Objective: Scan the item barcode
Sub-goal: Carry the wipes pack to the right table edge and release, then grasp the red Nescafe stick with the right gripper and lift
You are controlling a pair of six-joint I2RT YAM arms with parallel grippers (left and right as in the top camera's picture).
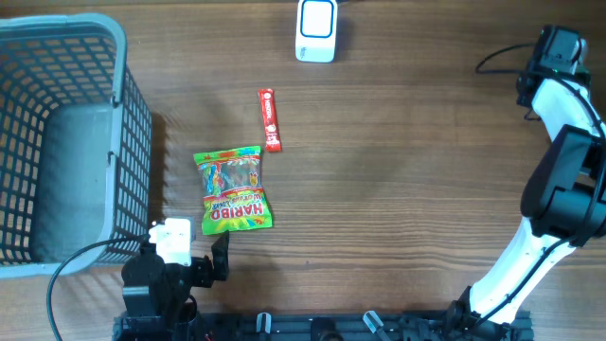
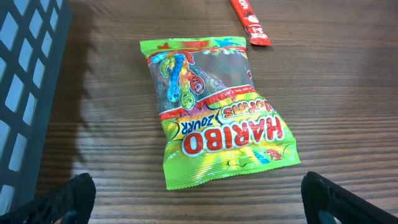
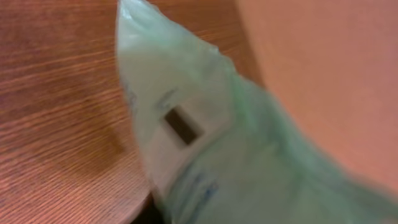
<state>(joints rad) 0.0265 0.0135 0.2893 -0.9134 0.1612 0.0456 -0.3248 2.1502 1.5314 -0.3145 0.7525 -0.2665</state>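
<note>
- Wood table (image 1: 398, 189); grey basket (image 1: 123, 114) left, white scanner (image 1: 316, 30) at far edge.
- Haribo bag (image 1: 233, 189) lies flat beside basket.
- Left end effector (image 2: 199, 202) spread wide, empty.
- Right end effector (image 1: 552, 57): grip cannot be told; blurred pale packet (image 3: 205, 143) fills its view.

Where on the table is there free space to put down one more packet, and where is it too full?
The widest bare wood lies in the middle, between the red stick packet and the right arm, below the scanner. A narrower strip runs between the basket and the Haribo bag. It is crowded around the bag and the open left gripper.
</note>
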